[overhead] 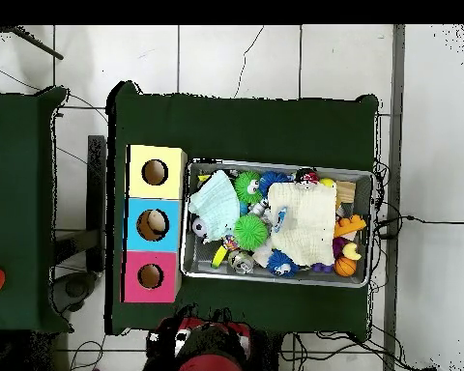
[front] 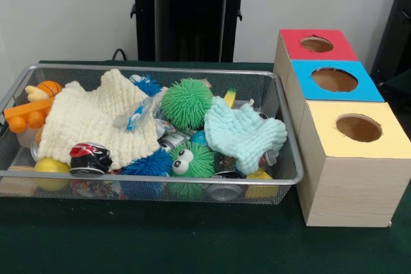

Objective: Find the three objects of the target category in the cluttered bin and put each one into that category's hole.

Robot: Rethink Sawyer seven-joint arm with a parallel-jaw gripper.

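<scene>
The bin (front: 282, 117) is crammed: a cream cloth (front: 90, 120) at 9 o'clock and a mint cloth (front: 247, 134) at 3 lie over crushed cans (front: 90, 157) and spiky balls (front: 186, 102), with the boxes with holes (front: 334, 80) just beside it at 3. I'd guess the cloths are light and floppy, so pinch a raised fold; balls squishy, cans slick and dented. The gripper isn't showing in either view, so no telling if it's holding anything.

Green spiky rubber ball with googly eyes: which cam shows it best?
Front view: the green spiky rubber ball with googly eyes faces the camera at the wire mesh bin's near wall. The overhead view shows its eyes too, but smaller.
</scene>
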